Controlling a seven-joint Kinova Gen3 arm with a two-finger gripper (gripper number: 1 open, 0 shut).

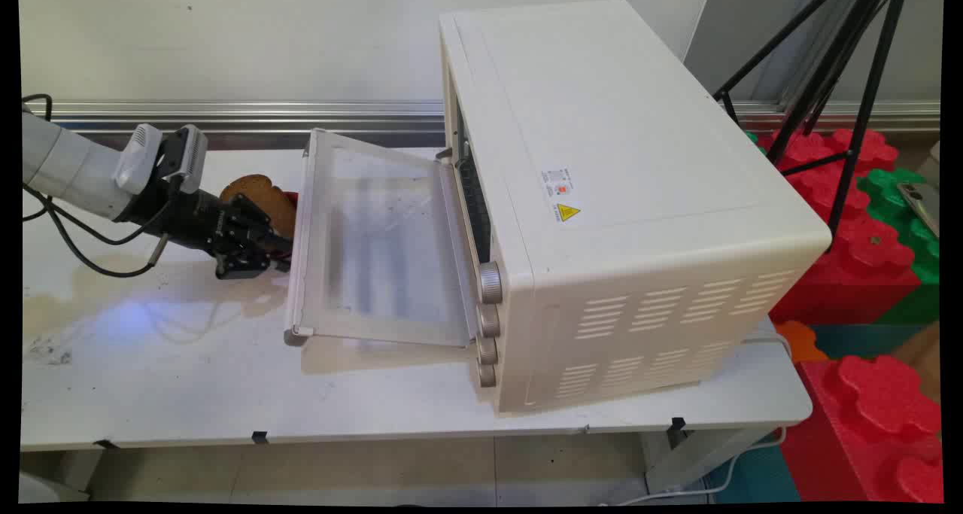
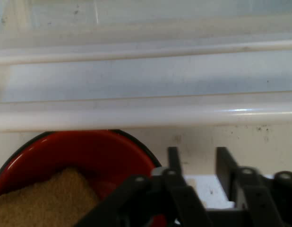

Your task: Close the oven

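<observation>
Bread, one brown slice, lies in one red bowl on the white desk, at 9 o'clock from the one white oven. The oven's one glass door hangs open. The black hand is low, just beside the bowl and near the door's edge. Its fingers stand a little apart, holding nothing. Four knobs are on the oven's front.

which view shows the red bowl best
The hand view: the red bowl fills its lower left, black rim and bread inside visible. In the main view, the end effector and oven door hide all but a red sliver.
</observation>
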